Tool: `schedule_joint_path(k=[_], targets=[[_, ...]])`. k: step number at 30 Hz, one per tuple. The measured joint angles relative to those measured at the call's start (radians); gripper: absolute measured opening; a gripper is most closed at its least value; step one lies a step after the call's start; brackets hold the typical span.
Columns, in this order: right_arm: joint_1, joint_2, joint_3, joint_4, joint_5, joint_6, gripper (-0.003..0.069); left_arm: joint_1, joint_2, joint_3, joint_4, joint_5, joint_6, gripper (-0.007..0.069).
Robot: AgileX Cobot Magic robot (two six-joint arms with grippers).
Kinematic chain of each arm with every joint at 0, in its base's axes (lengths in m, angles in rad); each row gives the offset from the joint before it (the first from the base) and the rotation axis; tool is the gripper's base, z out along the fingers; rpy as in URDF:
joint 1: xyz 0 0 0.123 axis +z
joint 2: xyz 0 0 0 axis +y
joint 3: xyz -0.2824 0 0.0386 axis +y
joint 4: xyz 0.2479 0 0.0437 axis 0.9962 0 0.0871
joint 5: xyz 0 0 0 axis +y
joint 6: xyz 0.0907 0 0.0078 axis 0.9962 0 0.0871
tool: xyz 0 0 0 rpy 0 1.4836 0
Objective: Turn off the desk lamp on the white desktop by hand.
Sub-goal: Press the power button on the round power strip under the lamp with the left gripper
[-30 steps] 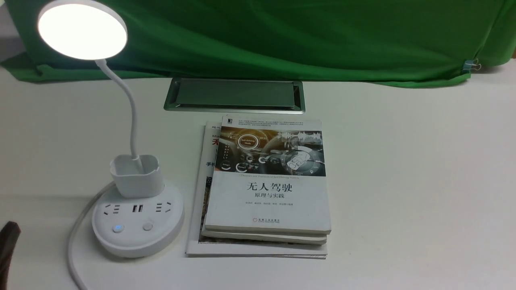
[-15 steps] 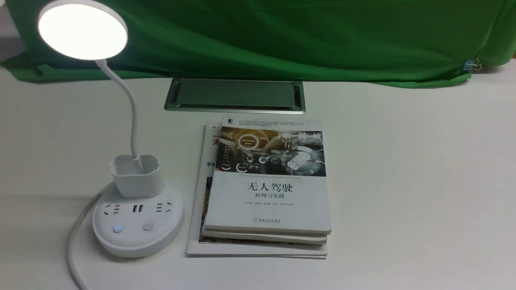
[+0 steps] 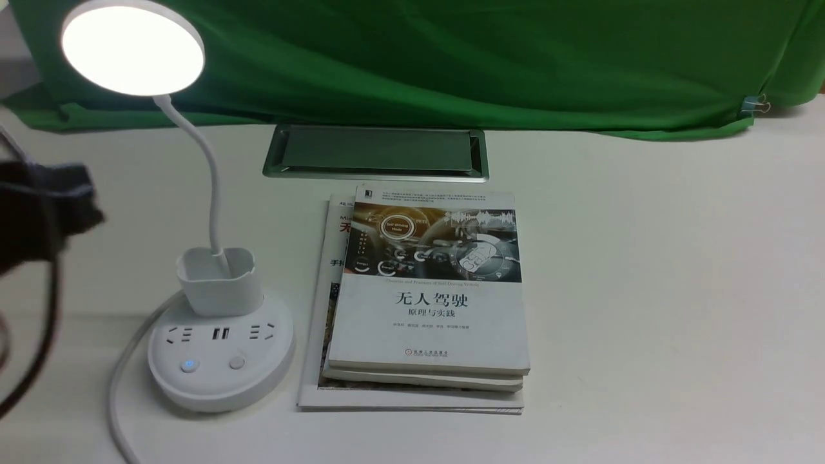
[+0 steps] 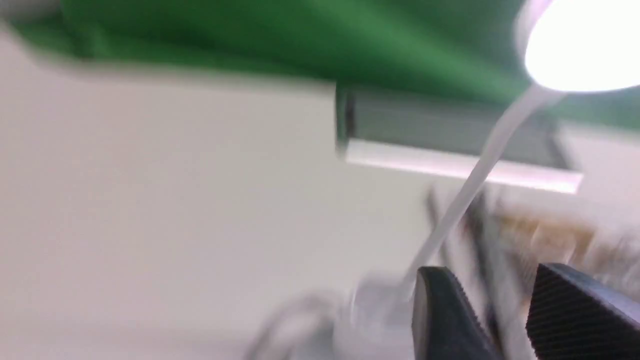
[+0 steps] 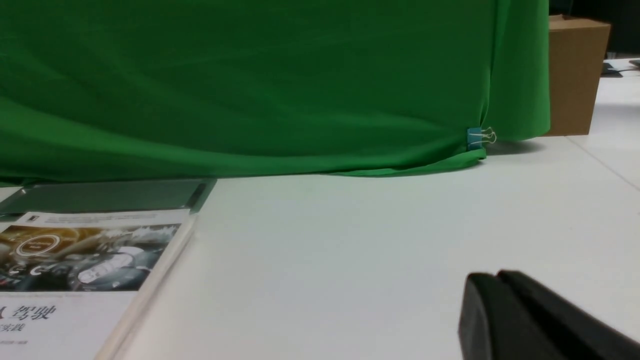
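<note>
The desk lamp stands at the left of the white desktop [image 3: 644, 290], and its round head [image 3: 132, 48] is lit. Its round base [image 3: 219, 380] carries sockets, a blue-lit button [image 3: 188, 365] and a plain button [image 3: 236, 362]. My left arm [image 3: 45, 212] is a blurred dark shape at the left edge, left of the lamp's neck and above the table. In the left wrist view my left gripper [image 4: 492, 280] is open and empty, with the lamp's neck [image 4: 480, 170] and lit head [image 4: 582, 47] beyond it. My right gripper [image 5: 492, 280] is shut and empty above bare desktop.
A stack of books [image 3: 428, 290] lies just right of the lamp base. A silver-framed hatch [image 3: 376, 153] sits behind the books. A green cloth [image 3: 451, 58] hangs at the back. The lamp's white cord [image 3: 119, 386] runs off the front left. A brown box [image 5: 575, 75] stands far right.
My left arm, a dark sliver at the bottom-left corner a second ago and gone half a second ago, now shows higher at the left edge, blurred. The lamp stays lit.
</note>
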Motion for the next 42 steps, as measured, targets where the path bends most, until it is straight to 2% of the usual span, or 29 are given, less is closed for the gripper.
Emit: schedule_joint_path(k=[4,6,10,12,13,16,17,20,25,30,37,42], targets=[[0.0,0.0,0.0,0.0,0.0,0.0,0.0035,0.0,0.185,-0.002,-0.086,0.118,0.034,0.0225],[0.0,0.0,0.0,0.0,-0.001,0.0,0.0035,0.0,0.246,-0.014,-0.163,0.16,0.12,0.02],[0.0,0.0,0.0,0.0,-0.001,0.0,0.0035,-0.004,0.369,-0.078,-0.384,0.256,0.39,0.0096],[0.0,0.0,0.0,0.0,-0.001,0.0,0.0035,-0.036,0.425,-0.123,-0.408,0.308,0.442,0.0043],[0.0,0.0,0.0,0.0,-0.001,0.0,0.0035,-0.06,0.445,-0.142,-0.386,0.325,0.439,0.0028],[0.0,0.0,0.0,0.0,-0.001,0.0,0.0035,-0.156,0.501,-0.202,-0.216,0.37,0.344,0.001],[0.0,0.0,0.0,0.0,-0.001,0.0,0.0035,-0.224,0.536,-0.237,-0.055,0.403,0.229,0.0008],[0.0,0.0,0.0,0.0,-0.001,0.0,0.0035,-0.296,0.603,-0.311,0.132,0.443,0.088,0.0007],[0.0,0.0,0.0,0.0,-0.001,0.0,0.0035,-0.296,0.676,-0.35,0.139,0.457,0.095,0.0007],[0.0,0.0,0.0,0.0,-0.001,0.0,0.0035,-0.253,0.716,-0.35,0.109,0.478,0.129,0.0006],[0.0,0.0,0.0,0.0,-0.001,0.0,0.0035,-0.19,0.745,-0.315,-0.034,0.432,0.232,0.0006],[0.0,0.0,0.0,0.0,-0.001,0.0,0.0035,-0.19,0.757,-0.279,-0.063,0.392,0.244,0.0006]])
